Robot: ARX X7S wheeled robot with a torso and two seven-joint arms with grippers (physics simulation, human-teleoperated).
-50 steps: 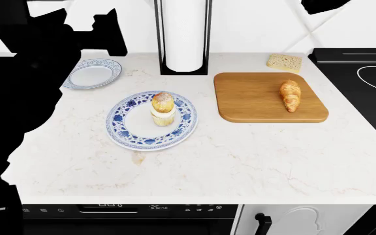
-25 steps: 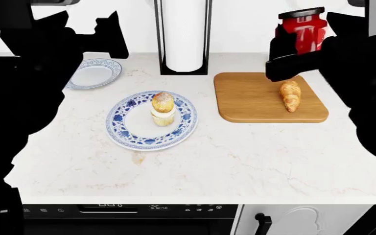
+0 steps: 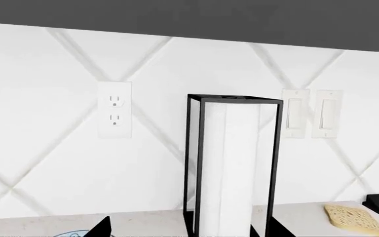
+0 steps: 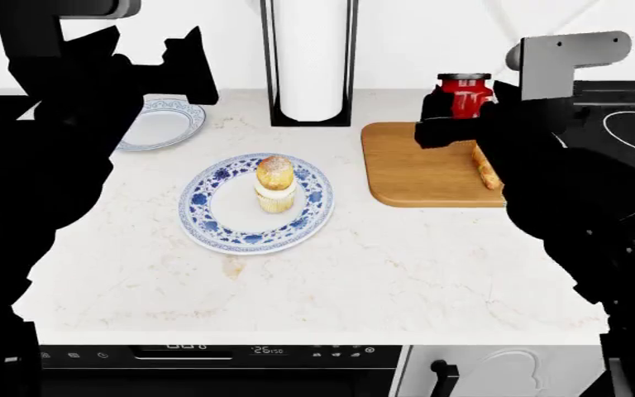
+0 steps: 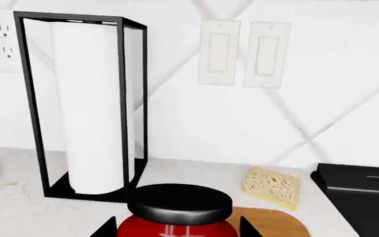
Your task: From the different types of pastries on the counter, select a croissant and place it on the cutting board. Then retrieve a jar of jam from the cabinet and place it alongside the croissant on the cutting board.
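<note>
Between the fingers of the right gripper (image 4: 463, 116): jar of jam (image 4: 465, 95), red body, black lid, upright, clamped by the fingers at its sides; in the right wrist view the lid and red shoulder of the jar (image 5: 177, 213) sit between two dark fingertips (image 5: 105, 227).

Below the held jar: cutting board (image 4: 419, 168), light-brown wood, rounded corners, lying on the counter (image 4: 384, 265); whether the jar's base touches the board cannot be told, the arm covering it.

Just beside the right fingers, on the board: croissant (image 4: 484, 169), golden-brown, mostly hidden behind the black arm, only a strip showing.

Beyond the jar from the right fingers: bread slice (image 5: 272, 186), pale tan, flat on the counter past the board's far edge, next to the black cooktop (image 5: 367, 195).

Further off, toward the other arm: patterned plate (image 4: 221, 217), blue and white, carrying a yellow cupcake (image 4: 275, 184) with browned top, upright at the plate's middle.

Far from both sets of fingers, against the wall: paper towel roll (image 4: 312, 58), white, upright in a black wire holder (image 4: 268, 66).

Small plate (image 4: 161, 124), blue-rimmed, near the left arm's silhouette.

Left gripper: raised near the wall, well apart from the board; two dark fingertips show in its wrist view, set wide apart.
</note>
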